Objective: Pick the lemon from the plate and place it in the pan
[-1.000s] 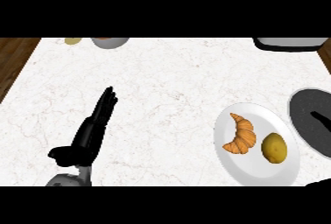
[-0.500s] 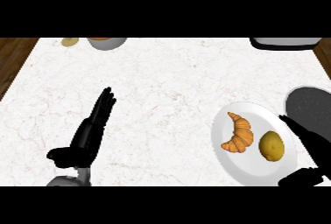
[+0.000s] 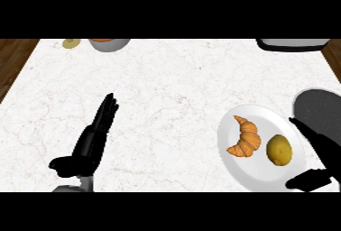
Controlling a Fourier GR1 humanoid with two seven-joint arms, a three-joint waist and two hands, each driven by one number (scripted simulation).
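Lemon (image 3: 279, 150): it is found on the right part of the white plate (image 3: 234, 168), just beside the croissant (image 3: 244, 136), and nothing is holding it yet.
Plate: it is set near the right edge of the counter (image 3: 173, 85), so the lemon can be reached by the right hand.
Pan (image 3: 321, 113): the dark round pan is seen just past the plate on the right (only part of it shows), so only a short trip is needed for the lemon.
Right hand (image 3: 318, 149): it is held over the plate's right rim, next to the lemon, with its fingers (image 3: 303, 127) stretched out straight and its thumb spread wide; nothing is gripped.
Left hand (image 3: 90, 144): it is rested on the left side of the counter, well apart from the plate, fingers straight and pointing up the view; nothing is held.
Next step (a guess): the right fingers would need to be closed around the lemon.
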